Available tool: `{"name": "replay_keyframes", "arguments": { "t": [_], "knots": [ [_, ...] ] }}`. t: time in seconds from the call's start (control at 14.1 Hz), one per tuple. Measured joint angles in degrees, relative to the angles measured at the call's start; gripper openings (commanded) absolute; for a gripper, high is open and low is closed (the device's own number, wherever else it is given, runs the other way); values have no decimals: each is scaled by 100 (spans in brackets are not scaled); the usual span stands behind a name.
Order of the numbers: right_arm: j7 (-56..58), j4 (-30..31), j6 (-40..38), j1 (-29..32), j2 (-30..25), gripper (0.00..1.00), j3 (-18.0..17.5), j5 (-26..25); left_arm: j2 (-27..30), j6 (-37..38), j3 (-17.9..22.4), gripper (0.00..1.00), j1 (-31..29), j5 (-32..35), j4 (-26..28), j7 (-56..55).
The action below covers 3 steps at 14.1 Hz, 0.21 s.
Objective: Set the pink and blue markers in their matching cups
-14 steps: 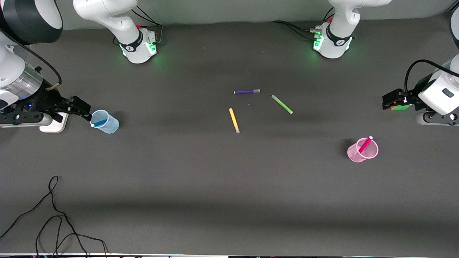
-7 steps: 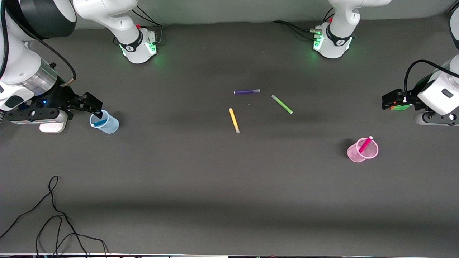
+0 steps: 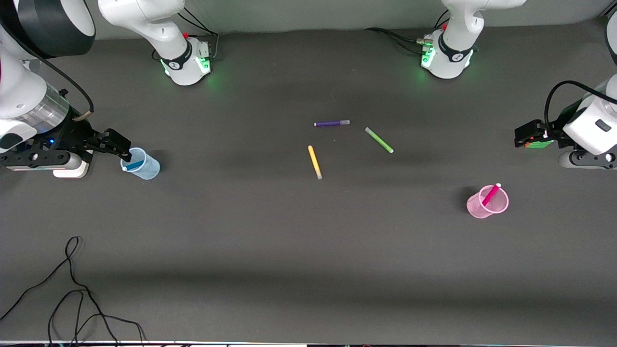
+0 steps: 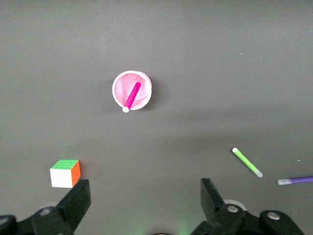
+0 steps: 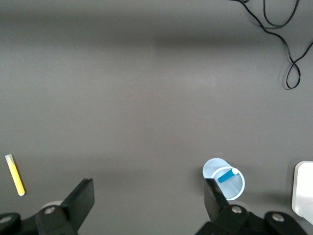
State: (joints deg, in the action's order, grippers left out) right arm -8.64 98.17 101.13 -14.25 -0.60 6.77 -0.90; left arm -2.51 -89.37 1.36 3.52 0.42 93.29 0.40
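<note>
The blue marker (image 3: 132, 165) leans inside the pale blue cup (image 3: 144, 169) at the right arm's end of the table. They also show in the right wrist view, the marker (image 5: 225, 176) in the cup (image 5: 213, 169). My right gripper (image 3: 116, 144) (image 5: 147, 200) is open and empty, up beside that cup's rim. The pink marker (image 3: 490, 194) stands in the pink cup (image 3: 482, 208) near the left arm's end. It shows in the left wrist view too (image 4: 131, 96), in the cup (image 4: 144, 99). My left gripper (image 3: 521, 135) (image 4: 145, 201) is open and empty, held still.
Purple (image 3: 331, 123), green (image 3: 379, 140) and yellow (image 3: 315, 162) markers lie mid-table. A colour cube (image 4: 65, 173) sits under my left gripper. A white block (image 3: 72, 168) lies beside the blue cup. Black cables (image 3: 72, 289) trail near the front edge.
My right gripper swung toward the blue cup's rim, then drew back a little. The left arm, the markers and the cups have not moved.
</note>
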Motion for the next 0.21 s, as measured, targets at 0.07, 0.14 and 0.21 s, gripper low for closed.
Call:
{"name": "replay_keyframes", "arguments": {
  "t": [0.07, 0.14, 0.21],
  "knots": [
    [0, 1, -13, -5, 18, 100, 0, 1, 0, 0, 0, 100, 0, 0, 0, 0],
    [0, 1, -42, -6, 35, 100, 0, 1, 0, 0, 0, 100, 0, 0, 0, 0],
    [1, 1, -92, -5, 46, 100, 0, 1, 0, 0, 0, 100, 0, 0, 0, 0]
  ]
}}
